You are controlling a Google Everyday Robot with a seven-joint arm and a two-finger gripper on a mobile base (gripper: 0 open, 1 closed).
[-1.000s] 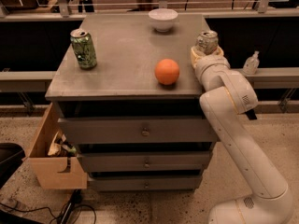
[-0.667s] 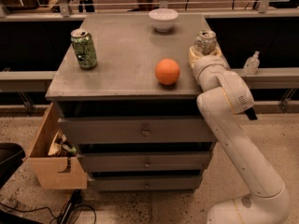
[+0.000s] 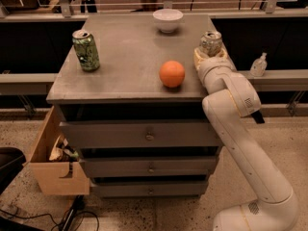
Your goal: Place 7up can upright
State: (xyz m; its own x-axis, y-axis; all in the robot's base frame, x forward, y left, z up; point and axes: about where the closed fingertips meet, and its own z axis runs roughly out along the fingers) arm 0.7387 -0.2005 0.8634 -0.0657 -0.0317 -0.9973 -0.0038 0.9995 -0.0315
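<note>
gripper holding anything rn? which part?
No: the gripper, at the table edge, is opening around the upright silvery can, at its lower body.

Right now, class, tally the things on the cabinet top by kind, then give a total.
Cans: 2, the green patterned can and the 7up can, upright at the right edge with the gripper at its base.
Bowls: 1, the white bowl.
Balls: 1, the orange ball.
Total: 4.
</note>
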